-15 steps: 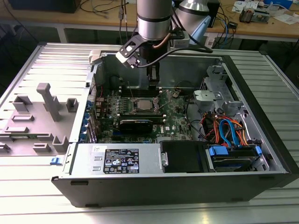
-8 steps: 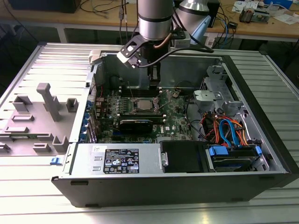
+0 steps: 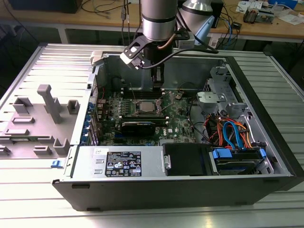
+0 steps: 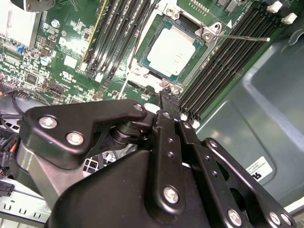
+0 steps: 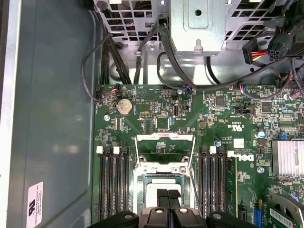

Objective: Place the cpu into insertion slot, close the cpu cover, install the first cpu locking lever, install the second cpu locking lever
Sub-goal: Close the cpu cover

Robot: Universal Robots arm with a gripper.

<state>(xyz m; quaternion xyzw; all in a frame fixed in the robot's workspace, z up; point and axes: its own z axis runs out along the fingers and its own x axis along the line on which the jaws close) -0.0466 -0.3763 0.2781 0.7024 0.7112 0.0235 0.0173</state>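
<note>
Gripper (image 4: 166,97) of black metal links hangs from the grey arm inside the open black computer case (image 3: 142,195). Its fingertips are pressed together with nothing between them. In both wrist views it sits just above one edge of the small square insertion slot with a silvery metal rim (image 4: 140,71).

The flat square cpu with a dull silver-grey top (image 4: 173,47) lies seated in that slot. The thin silvery square cpu cover frame (image 5: 165,137) is swung up off the chip, and the board shows through its window. A thin silvery wire lever (image 4: 240,37) stands free, reaching out over the long black memory slots (image 5: 111,180) beside the socket.

All of this sits on the green circuit board (image 5: 209,118), which also carries a round silver coin battery (image 5: 124,107).

The case lies on the slatted metal tabletop (image 3: 47,61). A grey plastic fixture (image 3: 42,118) rests near the tabletop's edge at the exterior view's left.
</note>
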